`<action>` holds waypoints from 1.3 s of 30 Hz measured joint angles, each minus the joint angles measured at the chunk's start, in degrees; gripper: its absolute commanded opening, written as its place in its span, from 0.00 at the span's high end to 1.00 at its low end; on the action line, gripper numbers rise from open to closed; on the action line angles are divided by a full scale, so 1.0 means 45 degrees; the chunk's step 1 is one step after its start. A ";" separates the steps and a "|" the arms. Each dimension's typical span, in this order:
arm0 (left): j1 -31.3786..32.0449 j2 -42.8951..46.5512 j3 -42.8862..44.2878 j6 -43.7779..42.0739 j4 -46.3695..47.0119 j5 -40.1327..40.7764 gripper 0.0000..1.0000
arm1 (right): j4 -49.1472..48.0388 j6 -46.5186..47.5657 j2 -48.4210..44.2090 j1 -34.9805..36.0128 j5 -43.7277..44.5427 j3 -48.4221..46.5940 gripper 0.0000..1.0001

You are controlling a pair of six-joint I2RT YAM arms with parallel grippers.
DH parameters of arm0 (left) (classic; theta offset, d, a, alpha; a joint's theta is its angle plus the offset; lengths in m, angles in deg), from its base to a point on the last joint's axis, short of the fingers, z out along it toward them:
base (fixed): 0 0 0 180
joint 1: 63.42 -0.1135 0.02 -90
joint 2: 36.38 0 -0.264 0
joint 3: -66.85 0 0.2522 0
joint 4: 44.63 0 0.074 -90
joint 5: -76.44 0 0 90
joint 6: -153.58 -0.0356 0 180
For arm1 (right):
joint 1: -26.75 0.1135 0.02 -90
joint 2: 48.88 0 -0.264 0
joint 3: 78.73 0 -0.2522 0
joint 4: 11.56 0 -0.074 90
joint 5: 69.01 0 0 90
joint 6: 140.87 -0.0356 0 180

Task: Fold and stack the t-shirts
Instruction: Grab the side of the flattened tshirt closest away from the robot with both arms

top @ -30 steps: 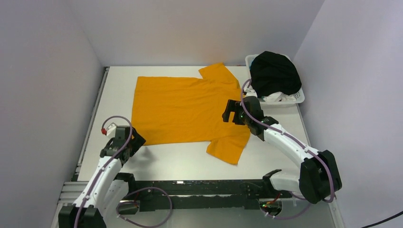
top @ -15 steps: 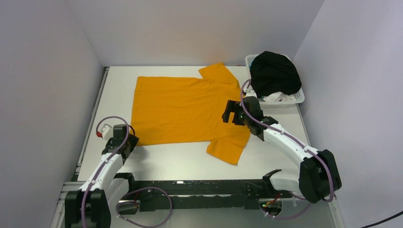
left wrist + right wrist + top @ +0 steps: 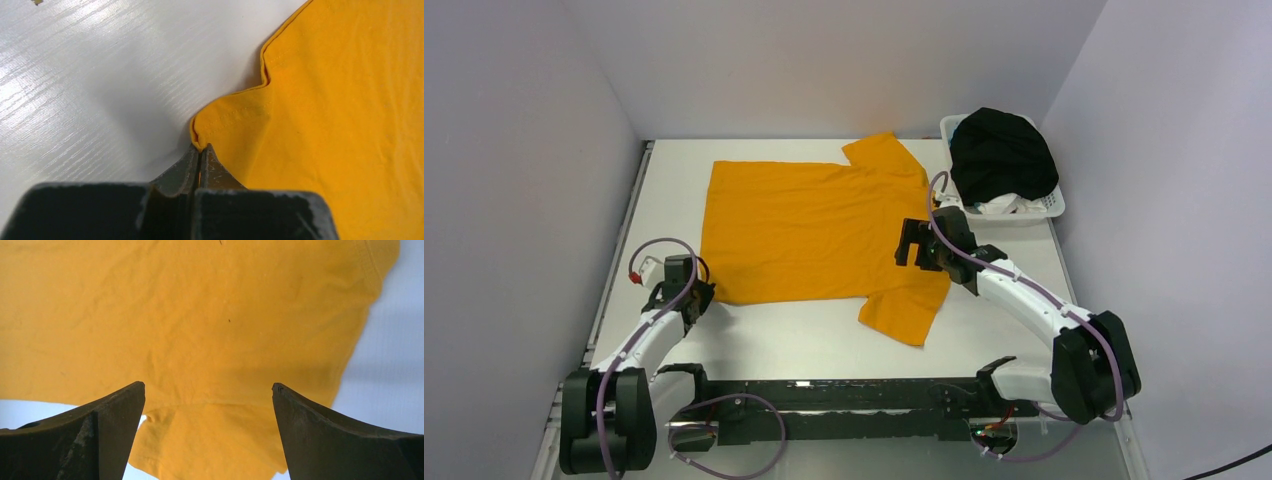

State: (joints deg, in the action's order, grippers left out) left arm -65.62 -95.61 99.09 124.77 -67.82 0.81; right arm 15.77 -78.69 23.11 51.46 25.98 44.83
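A mustard-orange t-shirt point(image 3: 814, 230) lies spread flat on the white table, with one sleeve at the back and one at the near right. My left gripper point(image 3: 702, 298) is at its near-left hem corner. In the left wrist view the left gripper point(image 3: 200, 149) is shut, pinching that corner of the orange t-shirt point(image 3: 340, 100). My right gripper point(image 3: 911, 245) hovers open over the shirt's right side. The right wrist view shows the orange t-shirt point(image 3: 200, 315) and its near sleeve point(image 3: 210, 440) below the open right gripper point(image 3: 207, 387). A black t-shirt point(image 3: 1002, 155) is heaped in the basket.
A white plastic basket point(image 3: 1052, 205) stands at the back right corner, with white cloth under the black shirt. Grey walls close in the table on the left, back and right. Bare tabletop point(image 3: 804, 335) runs between the shirt and the arm bases.
My left gripper has closed on the shirt's near-left hem corner, and the left arm has moved slightly in toward the shirt. The right arm has barely moved.
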 measured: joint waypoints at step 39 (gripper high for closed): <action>-0.0019 0.2064 -0.0486 -0.1379 -0.0923 -0.0228 1.00 | 0.5498 -0.1156 0.1549 0.6076 0.0423 0.0738 0.94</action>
State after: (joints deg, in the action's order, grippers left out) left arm -65.70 -86.32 96.91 118.56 -71.97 -0.22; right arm 40.51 -83.89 30.08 78.80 27.88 48.15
